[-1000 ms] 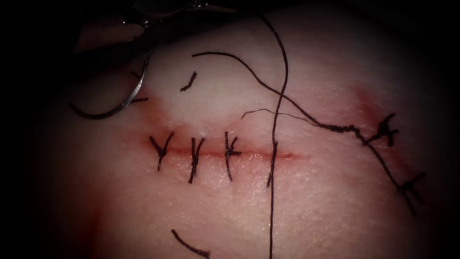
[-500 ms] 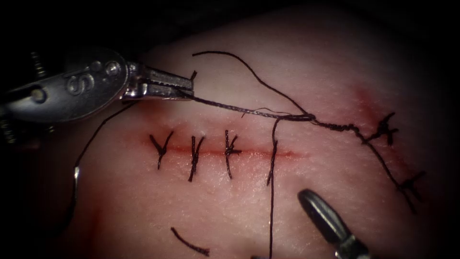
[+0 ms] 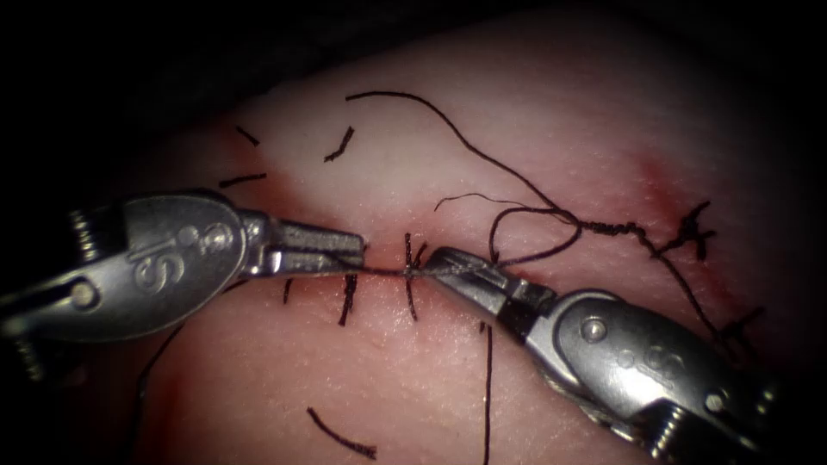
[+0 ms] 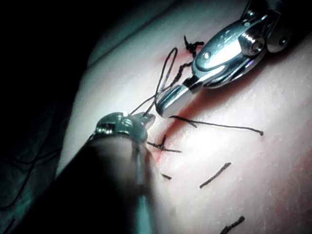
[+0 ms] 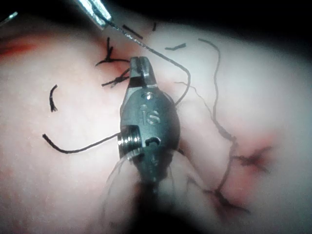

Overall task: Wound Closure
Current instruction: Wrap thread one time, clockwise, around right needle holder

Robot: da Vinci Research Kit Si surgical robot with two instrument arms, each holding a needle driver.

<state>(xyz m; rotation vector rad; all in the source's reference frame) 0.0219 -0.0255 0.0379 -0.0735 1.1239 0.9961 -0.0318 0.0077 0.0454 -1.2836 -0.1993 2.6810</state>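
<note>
In the endoscope view, the left tool [image 3: 349,252] is lying over the left part of the cut [image 3: 379,274] in the tissue [image 3: 534,112], its jaws clamped together on the thread [image 3: 383,270]. The right tool [image 3: 444,263] is reaching in across the cut's right end, its jaws closed, with the same strand running taut between the two tips over the third stitch [image 3: 412,275]. Behind the right tool the thread is curling into a loop just above the cut. A cut end of thread [image 3: 341,437] is lying near the tissue's bottom edge. I cannot tell where the needle is.

In the left wrist view, the left tool [image 4: 146,118] is gripping the thread [image 4: 163,80], and the right tool [image 4: 168,103] is sitting just beside it.

In the right wrist view, the right tool [image 5: 140,66] is just short of the thread [image 5: 161,54] with its jaws together.
</note>
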